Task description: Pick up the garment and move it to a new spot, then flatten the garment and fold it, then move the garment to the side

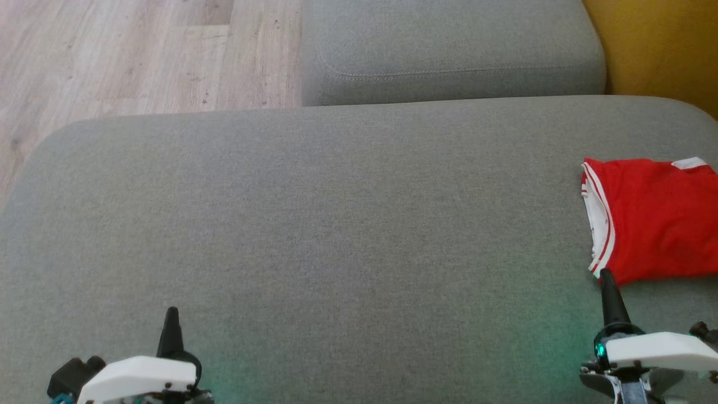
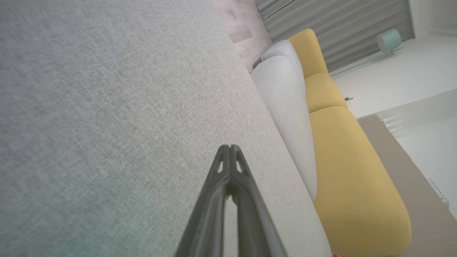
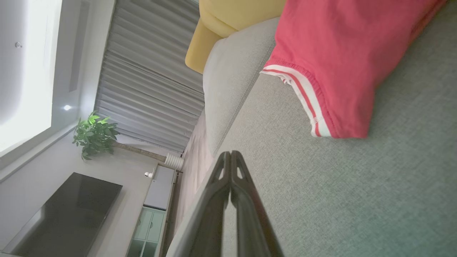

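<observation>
The garment [image 1: 653, 219] is a red piece with white-striped trim, folded into a compact block at the right edge of the grey cushion [image 1: 336, 224]. In the right wrist view the garment [image 3: 342, 53] lies just beyond my fingertips, its striped hem nearest. My right gripper [image 1: 607, 274] is shut and empty, its tip right at the garment's near left corner. My left gripper [image 1: 171, 310] is shut too, low at the near left of the cushion, far from the garment. In both wrist views, left gripper [image 2: 229, 146] and right gripper [image 3: 230, 152], the fingers are pressed together over bare fabric.
A second grey cushion [image 1: 449, 50] lies behind the first. Wooden floor [image 1: 140, 56] is at the far left, and a yellow seat [image 1: 667, 50] at the far right. The yellow seat [image 2: 350, 171] runs along the grey one in the left wrist view.
</observation>
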`<state>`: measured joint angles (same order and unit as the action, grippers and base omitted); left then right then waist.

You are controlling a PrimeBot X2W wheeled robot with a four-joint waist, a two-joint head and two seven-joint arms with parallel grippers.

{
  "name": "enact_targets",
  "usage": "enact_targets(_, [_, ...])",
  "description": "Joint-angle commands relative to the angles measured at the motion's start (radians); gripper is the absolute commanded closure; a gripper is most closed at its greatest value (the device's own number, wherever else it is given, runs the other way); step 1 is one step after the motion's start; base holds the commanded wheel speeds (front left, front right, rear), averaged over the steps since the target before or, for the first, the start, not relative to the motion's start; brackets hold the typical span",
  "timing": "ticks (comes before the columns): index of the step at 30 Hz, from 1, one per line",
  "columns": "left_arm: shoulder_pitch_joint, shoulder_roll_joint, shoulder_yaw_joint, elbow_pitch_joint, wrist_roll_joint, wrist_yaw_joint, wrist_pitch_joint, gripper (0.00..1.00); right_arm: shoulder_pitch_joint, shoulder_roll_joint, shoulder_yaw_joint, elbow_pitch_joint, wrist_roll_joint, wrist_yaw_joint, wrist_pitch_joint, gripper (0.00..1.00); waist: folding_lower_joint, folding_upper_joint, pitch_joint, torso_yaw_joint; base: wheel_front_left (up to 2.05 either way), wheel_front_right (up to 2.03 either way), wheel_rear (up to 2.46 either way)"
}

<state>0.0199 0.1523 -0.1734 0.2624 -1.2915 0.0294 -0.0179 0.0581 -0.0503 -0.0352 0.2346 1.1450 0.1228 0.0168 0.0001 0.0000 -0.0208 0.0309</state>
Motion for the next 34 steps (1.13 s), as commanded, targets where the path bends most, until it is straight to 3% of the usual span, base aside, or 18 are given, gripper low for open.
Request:
enact_targets(1, [-0.065,0.002,0.043,-0.024,-0.015,-0.012,0.003,1.00,-0.054,-0.023,0.010,-0.029,0.024,0.005,0.005,1.00,0.0000,0.0000,0.000,-0.001,0.00,0.00,0.00])
enact_targets(34, [-0.114,-0.075,0.230,-0.019,-0.262,-0.130,0.099,1.00,-0.141,-0.023,-0.035,0.001,0.396,0.007,0.057,1.00,-0.0001,0.0000,0.019,-0.025,0.00,0.00,0.00])
